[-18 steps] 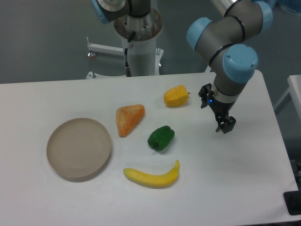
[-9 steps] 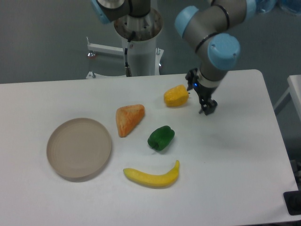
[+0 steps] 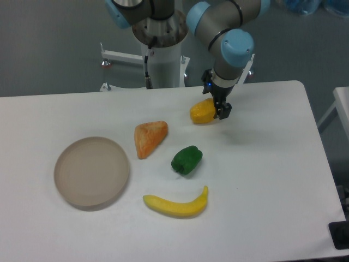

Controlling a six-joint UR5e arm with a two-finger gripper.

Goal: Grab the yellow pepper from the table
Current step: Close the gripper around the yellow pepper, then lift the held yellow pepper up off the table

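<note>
The yellow pepper (image 3: 202,112) lies on the white table (image 3: 262,180) at the back, right of centre. My gripper (image 3: 219,108) hangs over the pepper's right end, at its stem side, fingers pointing down and close to or touching it. The fingers look dark and small; they are open. Nothing is lifted; the pepper rests on the table.
An orange wedge-shaped piece (image 3: 149,137), a green pepper (image 3: 187,159) and a yellow banana (image 3: 177,204) lie in the middle. A beige plate (image 3: 91,171) sits at the left. The arm's base column (image 3: 161,49) stands behind the table's far edge.
The gripper has moved left and toward the back, from the table's right side to the yellow pepper's right end. The objects have not moved.
</note>
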